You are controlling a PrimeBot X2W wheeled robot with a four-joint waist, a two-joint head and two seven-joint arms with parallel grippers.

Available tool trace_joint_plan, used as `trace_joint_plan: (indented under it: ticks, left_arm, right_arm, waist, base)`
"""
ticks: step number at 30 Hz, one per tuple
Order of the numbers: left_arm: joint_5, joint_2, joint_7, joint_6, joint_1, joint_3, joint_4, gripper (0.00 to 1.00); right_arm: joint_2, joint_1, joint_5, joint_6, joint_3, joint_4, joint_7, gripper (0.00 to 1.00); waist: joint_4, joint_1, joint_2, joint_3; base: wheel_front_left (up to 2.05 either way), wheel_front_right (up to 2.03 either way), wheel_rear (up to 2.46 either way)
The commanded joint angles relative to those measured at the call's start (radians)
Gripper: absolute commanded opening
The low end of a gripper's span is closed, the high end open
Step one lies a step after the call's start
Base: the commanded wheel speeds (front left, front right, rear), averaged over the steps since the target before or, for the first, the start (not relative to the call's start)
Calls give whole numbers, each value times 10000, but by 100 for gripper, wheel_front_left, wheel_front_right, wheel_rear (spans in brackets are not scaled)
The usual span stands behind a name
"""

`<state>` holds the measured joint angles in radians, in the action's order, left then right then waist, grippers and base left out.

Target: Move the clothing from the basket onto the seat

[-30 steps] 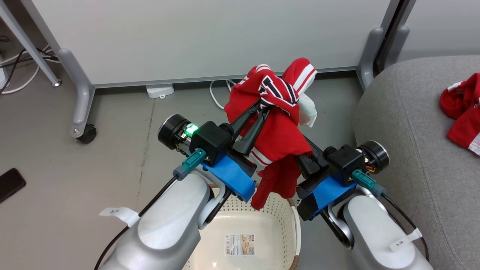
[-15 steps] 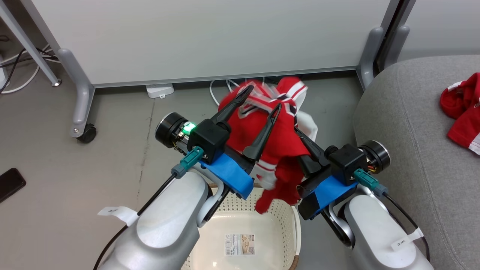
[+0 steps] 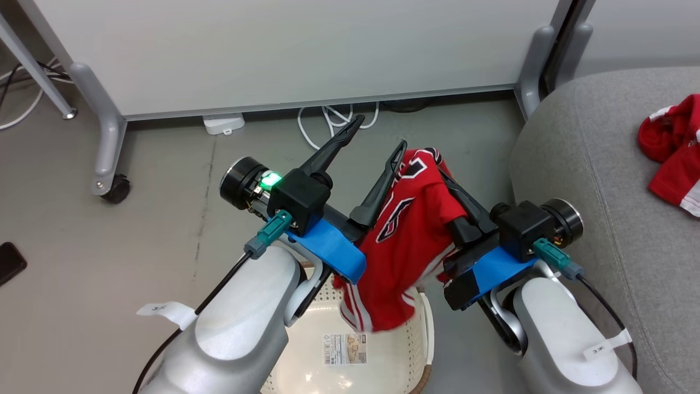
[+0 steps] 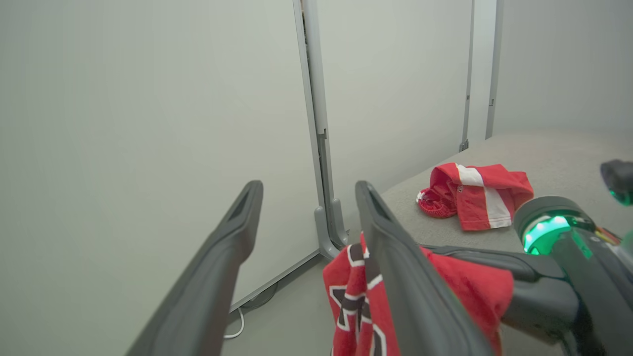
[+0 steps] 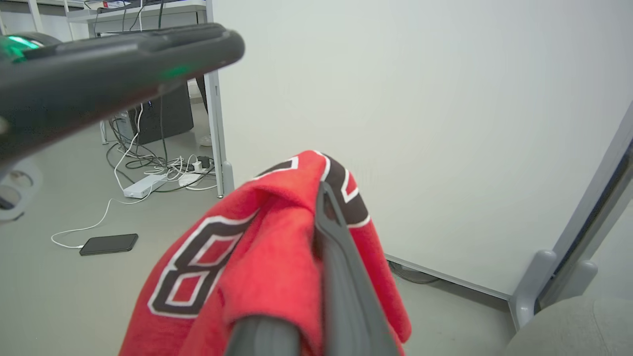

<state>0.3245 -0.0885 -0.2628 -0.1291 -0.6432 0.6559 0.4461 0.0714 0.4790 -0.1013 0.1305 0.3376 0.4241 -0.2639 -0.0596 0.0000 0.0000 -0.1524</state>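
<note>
Head view: basket lowest in frame, red jersey hanging above its rim, pinched in the pressed-together right gripper; left gripper just beside, fingers spread wide, one alongside the cloth; farther right, striped garment crumpled on grey sofa.

Our left gripper has let go. Its fingers were clamped on the jersey a second ago and now stand wide apart and empty. The jersey, bunched high between both grippers before, has slumped down and hangs from our right gripper alone, its hem reaching lower into the basket. Our head camera has shifted slightly too.
</note>
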Motion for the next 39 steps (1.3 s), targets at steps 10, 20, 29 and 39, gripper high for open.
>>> trace_joint_plan:
  ticks: [10,20,29,39]
  left_arm:
    - [-210,-61,-30,-13,29,-134,-267,100]
    - [-307,-203,-30,-15,-99,83,-313,100]
    - [-346,-325,-30,-15,-221,318,-250,100]
    - [-311,-412,-28,-16,-393,742,-147,100]
  right_arm:
    - [164,-114,2,5,-555,-716,-7,0]
    - [261,-418,75,5,-1266,-1378,-7,0]
    - [210,-646,54,5,-1711,-1764,-7,0]
    - [59,-1060,24,5,-2269,-2067,-7,0]
  waist:
    - [755,0,0,-697]
    - [1560,0,0,-1223]
    - [2321,0,0,-1527]
    - [3168,0,0,-1831]
  base:
    - [0,0,0]
    - [0,0,0]
    - [0,0,0]
    - [0,0,0]
